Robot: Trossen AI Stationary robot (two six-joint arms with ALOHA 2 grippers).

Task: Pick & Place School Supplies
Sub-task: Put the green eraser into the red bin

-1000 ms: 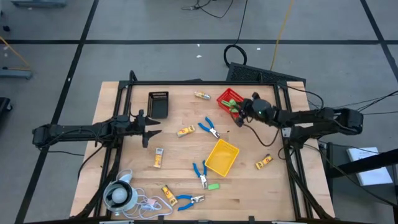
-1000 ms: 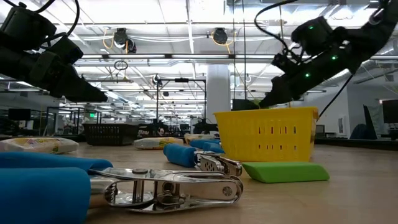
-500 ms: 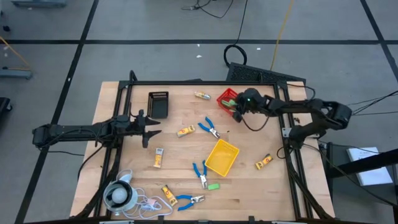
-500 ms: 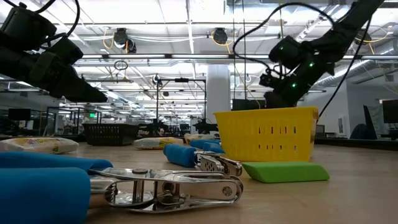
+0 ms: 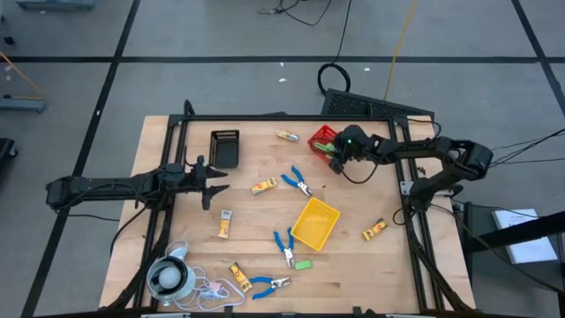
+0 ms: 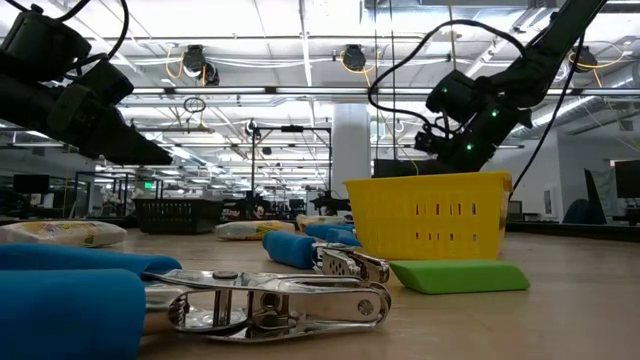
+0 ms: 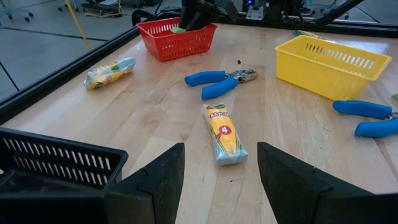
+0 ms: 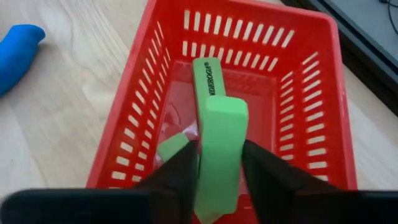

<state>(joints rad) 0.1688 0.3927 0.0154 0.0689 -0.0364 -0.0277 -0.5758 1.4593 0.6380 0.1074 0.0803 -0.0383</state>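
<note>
Right tool [image 8: 217,171] now farther over the red bin [image 8: 311,93], releasing one green block [image 8: 219,146]; two more inside.

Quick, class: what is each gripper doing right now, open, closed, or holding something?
Left gripper: open, holding nothing, above the table.
Right gripper: opening, releasing a green block, over the red bin.

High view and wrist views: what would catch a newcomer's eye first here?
The right gripper releases a bright green block over the red bin at the table's far right, with another green block already inside. The yellow bin stands out mid-table, with blue-handled pliers and yellow packets scattered around it. The left gripper waits open at the left side, near the black bin.
</note>
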